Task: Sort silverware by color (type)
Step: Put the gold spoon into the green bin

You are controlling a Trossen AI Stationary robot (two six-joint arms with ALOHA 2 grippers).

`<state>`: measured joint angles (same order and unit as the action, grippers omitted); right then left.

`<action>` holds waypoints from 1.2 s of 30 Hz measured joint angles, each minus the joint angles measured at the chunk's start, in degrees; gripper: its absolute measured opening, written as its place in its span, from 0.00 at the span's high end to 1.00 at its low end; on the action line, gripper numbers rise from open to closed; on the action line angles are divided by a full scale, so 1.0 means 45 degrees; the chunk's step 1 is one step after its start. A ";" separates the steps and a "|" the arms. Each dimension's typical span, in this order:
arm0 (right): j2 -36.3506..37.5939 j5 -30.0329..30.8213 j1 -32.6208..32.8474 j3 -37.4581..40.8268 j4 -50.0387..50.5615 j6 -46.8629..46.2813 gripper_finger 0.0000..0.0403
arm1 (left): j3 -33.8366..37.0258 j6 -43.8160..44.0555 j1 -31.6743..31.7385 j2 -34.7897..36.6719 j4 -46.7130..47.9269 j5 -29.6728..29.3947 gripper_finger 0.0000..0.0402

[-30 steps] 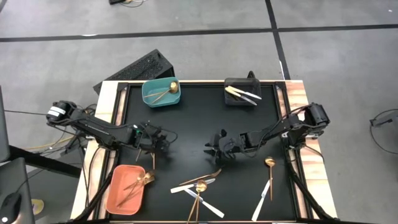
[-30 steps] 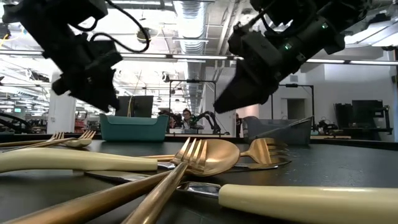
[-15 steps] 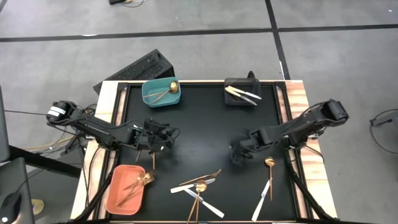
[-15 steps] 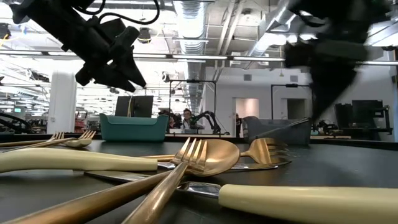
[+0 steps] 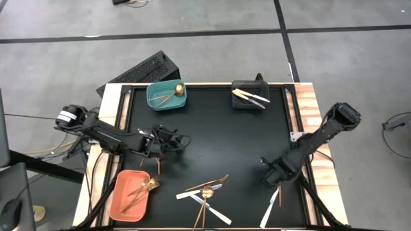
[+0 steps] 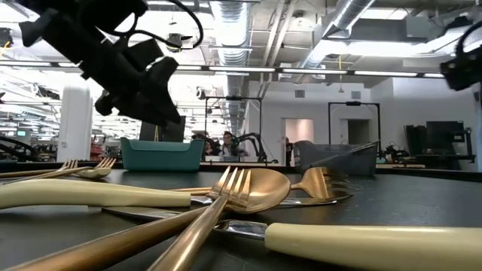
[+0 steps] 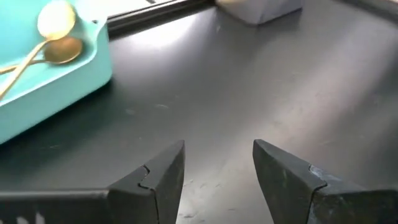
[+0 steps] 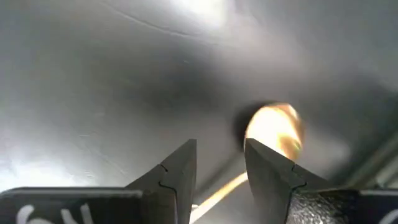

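Right gripper now over gold spoon

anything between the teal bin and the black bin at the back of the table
Nothing: in the high view the dark mat between the teal bin and the black bin is bare. Both grippers sit nearer the front.

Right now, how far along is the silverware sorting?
Partly done. The teal bin holds gold spoons, the salmon bin gold forks, the black bin white-handled knives. In hand: the right tool, open, sits over the loose gold spoon; the left tool hovers open and empty. Left: the pile at the near edge and one knife beside the right tool.
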<state>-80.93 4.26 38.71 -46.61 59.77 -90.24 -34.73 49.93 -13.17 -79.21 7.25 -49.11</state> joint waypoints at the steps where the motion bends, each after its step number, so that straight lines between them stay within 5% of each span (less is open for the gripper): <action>1: -0.0005 -0.0007 0.0182 0.0000 0.0145 -0.0536 0.62 | 0.0002 -0.0050 0.0001 -0.0156 -0.0166 0.0027 0.56; 15: -0.0567 -0.0819 0.1889 0.0000 0.0698 -0.4613 0.63 | -0.0003 -0.1044 0.0021 -0.0488 -0.1274 0.0073 0.56; 24: -0.2026 -0.1154 0.1859 -0.0068 0.0157 -0.4157 0.70 | -0.0003 -0.1049 0.0021 -0.0488 -0.1274 0.0075 0.56; 36: -0.2019 -0.0333 0.0451 0.1000 -0.1413 -0.1783 0.76 | -0.0003 -0.1071 0.0021 -0.0488 -0.1114 0.0370 0.56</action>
<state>-90.01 2.76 40.74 -42.11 53.41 -98.26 -34.74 45.11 -13.08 -81.41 2.24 -47.44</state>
